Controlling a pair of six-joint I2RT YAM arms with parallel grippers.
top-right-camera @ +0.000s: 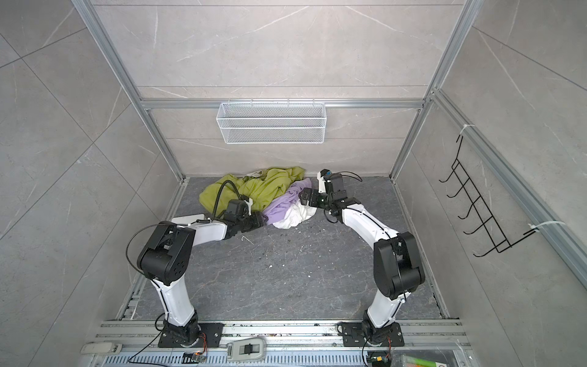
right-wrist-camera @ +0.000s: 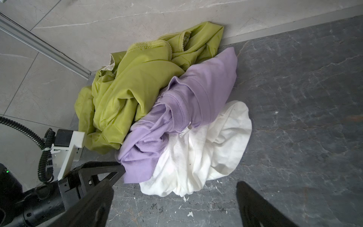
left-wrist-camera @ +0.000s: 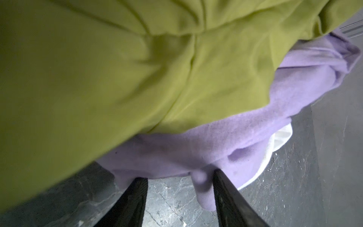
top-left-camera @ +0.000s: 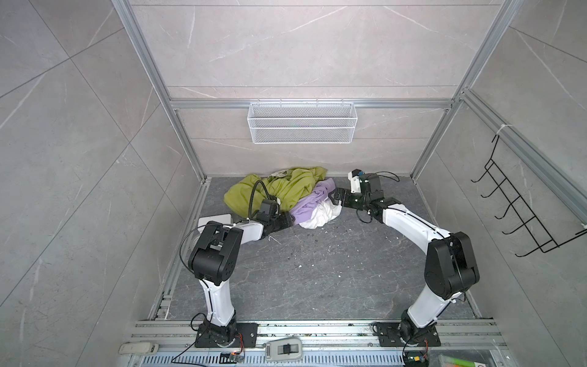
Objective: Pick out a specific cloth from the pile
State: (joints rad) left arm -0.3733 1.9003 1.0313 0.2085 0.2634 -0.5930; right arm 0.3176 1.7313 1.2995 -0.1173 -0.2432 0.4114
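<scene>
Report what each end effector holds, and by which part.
Nothing is clamped. The left end effector stands open around a loose fold of the lilac cloth; the right end effector is open and empty.

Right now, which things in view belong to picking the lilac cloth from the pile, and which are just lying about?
Job: lilac cloth; olive-green garment and white garment in the pile; left gripper, open at the cloth's edge; right gripper, open nearby.

Lying about: white wire basket on the back wall; black hook rack on the side wall; grey device on the front rail.
</scene>
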